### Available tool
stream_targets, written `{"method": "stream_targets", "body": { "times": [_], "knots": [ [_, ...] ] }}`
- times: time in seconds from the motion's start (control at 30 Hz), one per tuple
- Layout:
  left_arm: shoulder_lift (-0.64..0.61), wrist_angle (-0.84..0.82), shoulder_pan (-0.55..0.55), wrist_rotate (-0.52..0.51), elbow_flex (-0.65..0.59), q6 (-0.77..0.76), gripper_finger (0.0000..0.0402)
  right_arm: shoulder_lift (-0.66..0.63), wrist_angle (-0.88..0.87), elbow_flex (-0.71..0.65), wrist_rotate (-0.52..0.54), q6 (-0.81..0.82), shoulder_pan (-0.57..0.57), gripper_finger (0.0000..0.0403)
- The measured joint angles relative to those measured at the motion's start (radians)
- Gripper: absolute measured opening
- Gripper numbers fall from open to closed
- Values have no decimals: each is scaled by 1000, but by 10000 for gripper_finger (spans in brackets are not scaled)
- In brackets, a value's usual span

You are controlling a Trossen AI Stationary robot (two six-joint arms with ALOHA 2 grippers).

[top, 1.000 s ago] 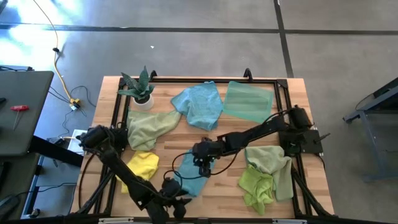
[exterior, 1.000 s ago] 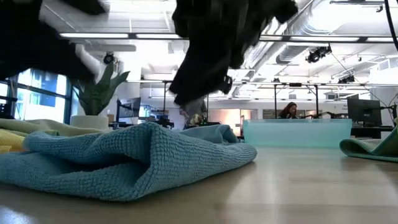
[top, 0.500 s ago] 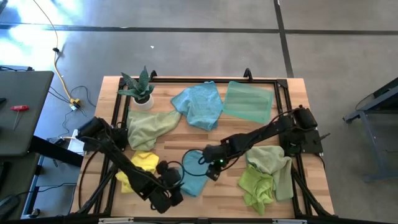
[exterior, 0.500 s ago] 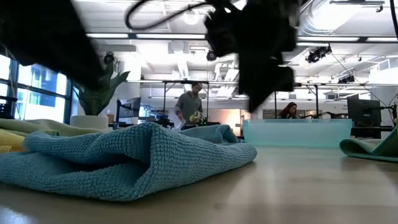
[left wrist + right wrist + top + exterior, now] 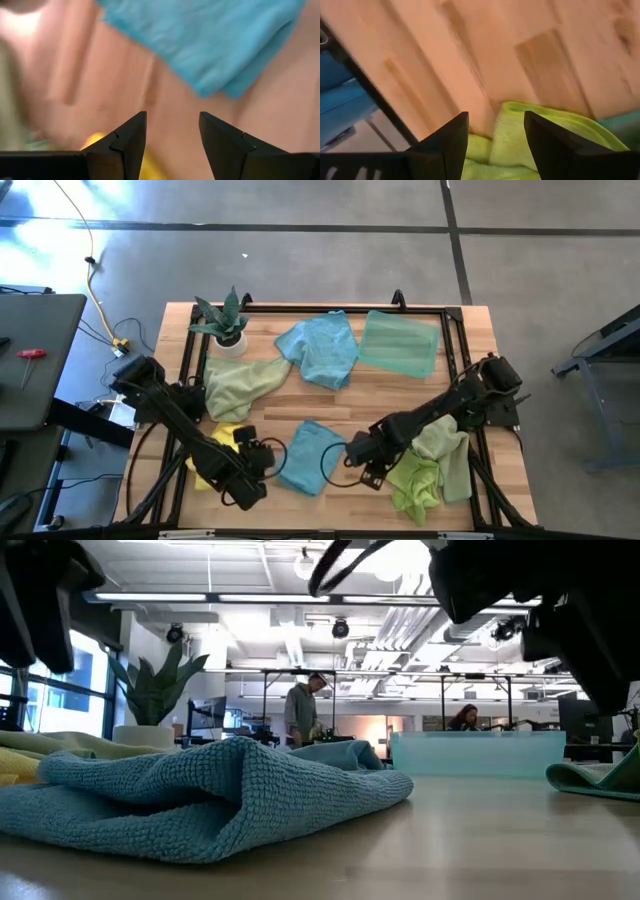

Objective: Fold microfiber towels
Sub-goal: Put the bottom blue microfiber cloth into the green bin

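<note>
- Wooden table [image 5: 470, 330] seen from above, with both dark robot arms reaching in from its left and right sides and several microfiber towels scattered across it.
- One mint green translucent plastic bin stood at the far right.
- One small blue towel [image 5: 309, 455] lay near the front middle, between the two grippers, doubled into a compact shape. In the level view its edge [image 5: 200, 795] showed layered, so I judged it folded or nearly so.
- A larger light blue towel [image 5: 320, 348] sat rumpled at the far middle, not yet folded.
- A pale sage towel [image 5: 240, 385] lay crumpled on the left, near a small potted plant [image 5: 226, 325].
- A yellow towel [image 5: 228, 442] lay bunched just in front of the sage one, partly under the left arm.
- On the right, a sage towel [image 5: 440, 438] and a lime green towel [image 5: 412, 478] were heaped together, unfolded.
- Left gripper [image 5: 262, 457] hovered just beside the small blue towel, fingers [image 5: 125, 145] apart and empty.
- Right gripper [image 5: 362, 463] hung between the blue towel and the lime heap, fingers [image 5: 447, 145] apart, holding nothing, with lime cloth [image 5: 530, 135] ahead of it.
- By my reckoning, about one towel was done and five were left; the task was in its early part.
</note>
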Motion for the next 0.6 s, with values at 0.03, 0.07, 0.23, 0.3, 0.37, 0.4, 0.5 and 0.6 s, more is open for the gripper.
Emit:
{"method": "stream_targets", "body": {
  "times": [0.03,0.07,0.23,0.3,0.37,0.4,0.5,0.6],
  "knots": [
    [-18,-48,1,1,0,2,172,-7,-32,0,0,5,2,185],
    [-40,-102,-1,1,0,2,172,-16,-61,0,-2,14,2,185],
    [-177,-237,-29,-4,-17,-6,172,-100,-150,0,17,29,28,185],
    [-250,-237,-44,-28,-49,-46,172,-148,-159,0,62,34,36,185],
    [-321,-241,-64,-60,-94,-114,172,-208,-138,-15,122,55,37,185],
    [-354,-235,-73,-81,-116,-155,172,-246,-114,-40,155,75,35,185],
    [-435,-187,-87,-123,-184,-254,172,-377,71,-181,244,183,6,185],
    [-469,-22,-75,-164,-248,-257,172,-498,454,-389,328,325,-41,185]
  ]
}}
